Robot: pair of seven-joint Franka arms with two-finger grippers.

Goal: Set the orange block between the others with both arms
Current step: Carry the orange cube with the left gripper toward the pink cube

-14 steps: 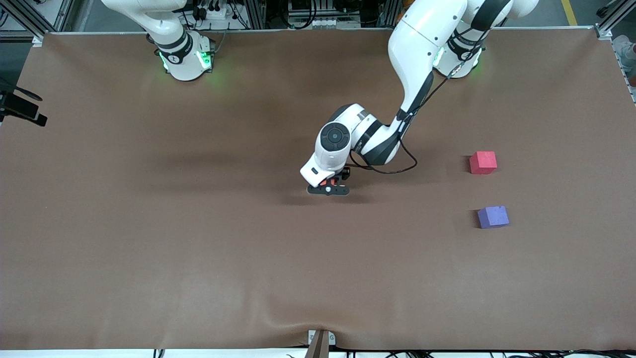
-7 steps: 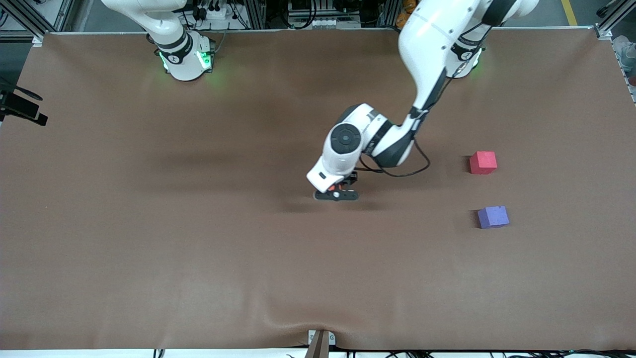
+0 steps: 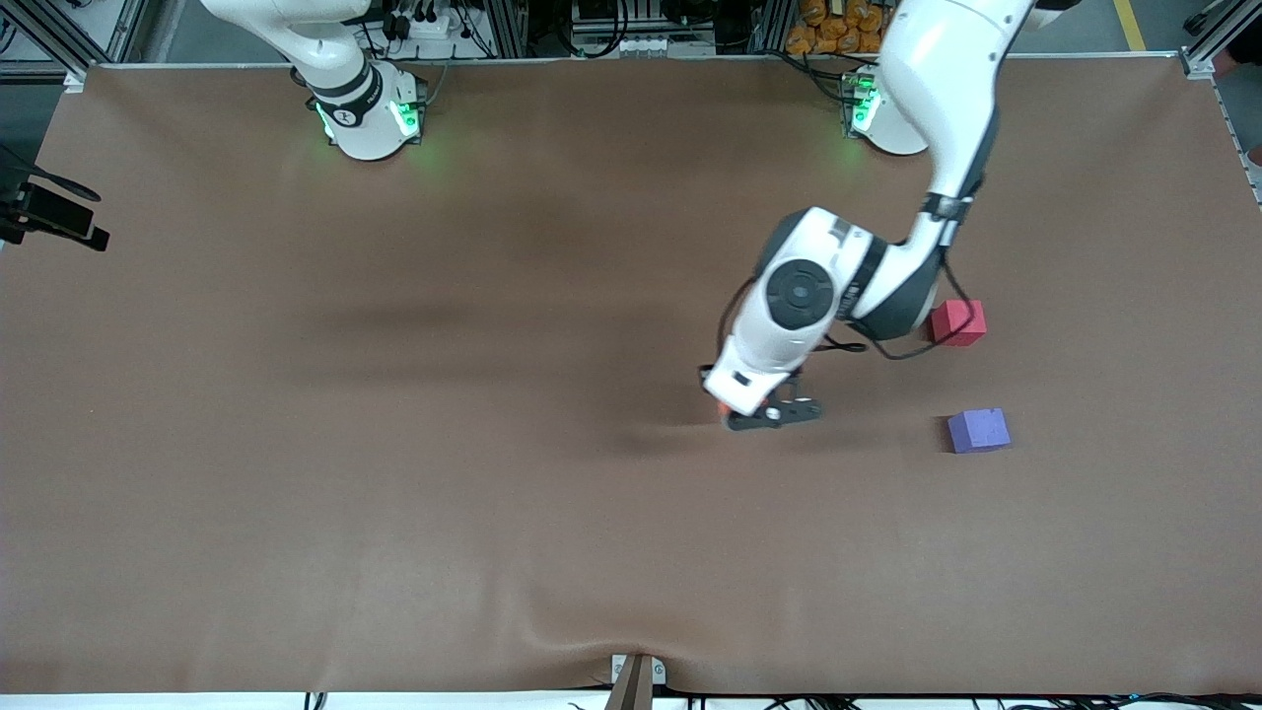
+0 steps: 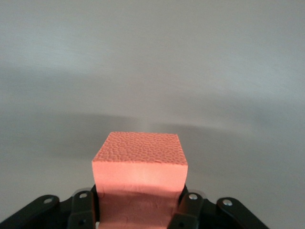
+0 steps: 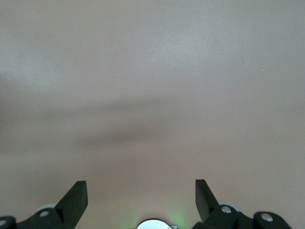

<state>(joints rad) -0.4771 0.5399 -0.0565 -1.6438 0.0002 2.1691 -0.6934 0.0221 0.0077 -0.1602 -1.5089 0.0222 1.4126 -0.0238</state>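
The orange block (image 4: 139, 167) sits clamped between the fingers of my left gripper (image 4: 138, 210), which is shut on it. In the front view only a sliver of the orange block (image 3: 723, 407) shows under the left gripper (image 3: 764, 414), over bare table beside the others. The pinkish-red cube (image 3: 958, 322) lies on the table, partly edged by the left arm's elbow. The purple-blue cube (image 3: 978, 430) lies nearer to the front camera than the red one, with a gap between them. My right gripper (image 5: 141, 191) is open over bare table and holds nothing.
The brown table cover (image 3: 394, 493) has a small wrinkle at its front edge by a clamp (image 3: 636, 680). A black device (image 3: 49, 222) juts in at the right arm's end. The right arm's base (image 3: 365, 108) stands at the back; that arm waits.
My left gripper finished closing on the orange block and carried it toward the left arm's end of the table, closer to the red and purple cubes. The right arm has not moved.
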